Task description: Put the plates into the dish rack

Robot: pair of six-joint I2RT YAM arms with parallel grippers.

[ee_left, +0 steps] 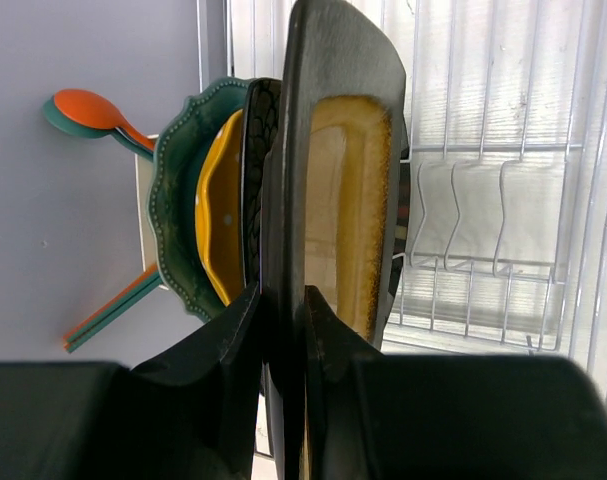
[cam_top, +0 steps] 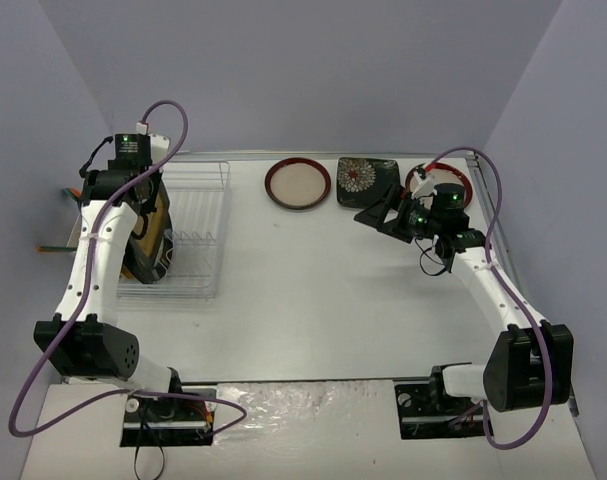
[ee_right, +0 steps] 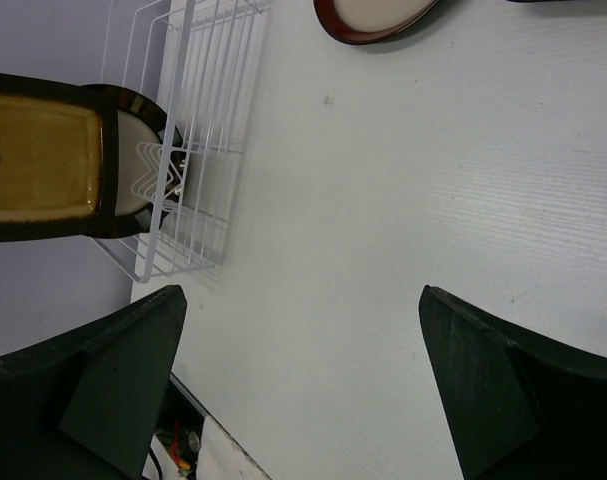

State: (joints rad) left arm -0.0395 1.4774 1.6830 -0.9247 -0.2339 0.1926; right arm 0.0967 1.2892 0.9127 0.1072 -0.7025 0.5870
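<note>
top: left gripper (cam_top: pixel 143 205) at dish rack (cam_top: pixel 198 240) left end; right gripper (cam_top: pixel 385 212) beside floral square plate (cam_top: pixel 361 176); red-rimmed round plate (cam_top: pixel 298 184) flat on table (cam_top: pixel 313 290) | left wrist: jaws pinched on upright black-amber plate (ee_left: pixel 348 200) above the rack, beside yellow plate (ee_left: pixel 218 210) and teal plate (ee_left: pixel 178 200) | right wrist: jaws spread wide, holding nothing, over table

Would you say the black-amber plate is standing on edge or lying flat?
On edge: the black-amber plate is held vertical, its rim clamped by the left gripper.
</note>
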